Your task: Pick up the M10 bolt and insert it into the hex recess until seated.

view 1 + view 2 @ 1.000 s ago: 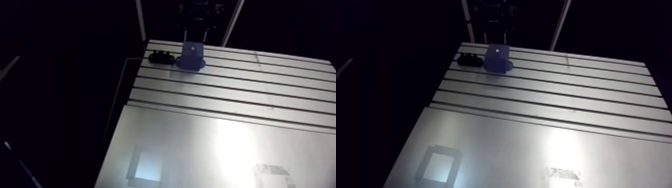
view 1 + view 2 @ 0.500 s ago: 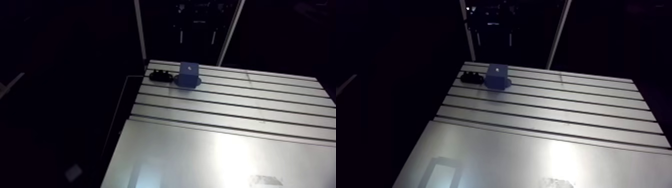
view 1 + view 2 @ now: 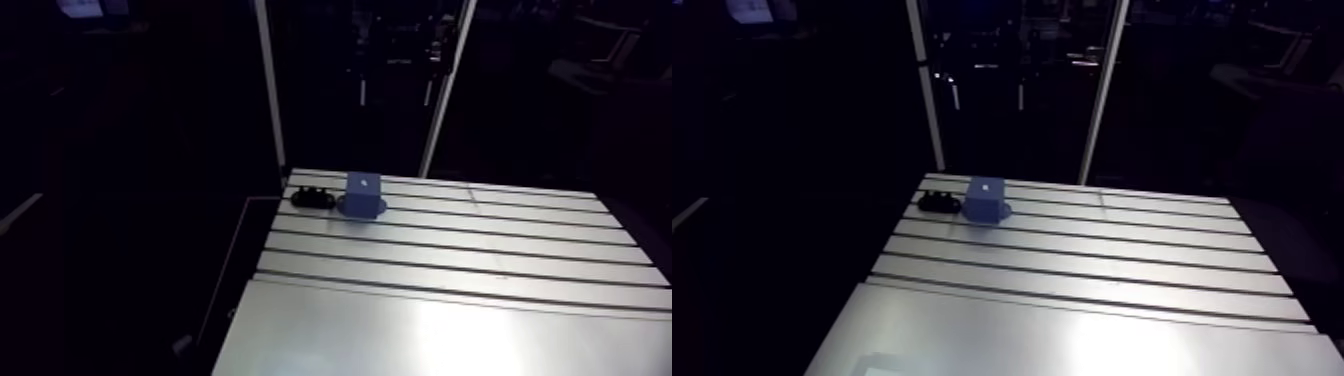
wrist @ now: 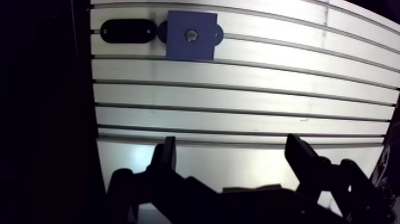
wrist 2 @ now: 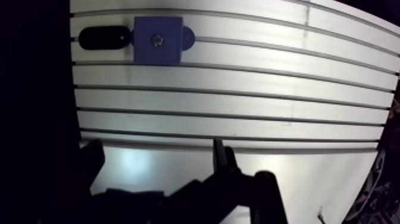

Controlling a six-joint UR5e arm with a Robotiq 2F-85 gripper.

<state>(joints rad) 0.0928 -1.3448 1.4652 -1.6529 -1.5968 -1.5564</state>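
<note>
gripper point(image 4: 233, 156) of the robot arm hangs with its two dark fingers point(image 4: 166, 156) spread wide and nothing between them, above the smooth near panel of the slotted aluminium table point(image 4: 238, 107), seen in the wrist view. well ahead of the fingers, several slots away, a blue block point(image 4: 199, 47) stands near the table's far corner and over one of the slots. rounded tabs of its base show on either side. at the middle of the block's flat top is a small greyish, metallic-looking spot point(image 4: 190, 35). it lies where the hex recess would be, but the views are too small to tell whether it is the head of the m10 bolt or the bare recess. just beside the block, on the side toward the table's edge, lies a black oval part point(image 4: 125, 31), flat on the slotted surface. whether it touches the block's base cannot be told. the arm view shows the same pair, the block upright with the low black part next to it. a bright glare falls on the smooth panel nearest the camera.
</note>
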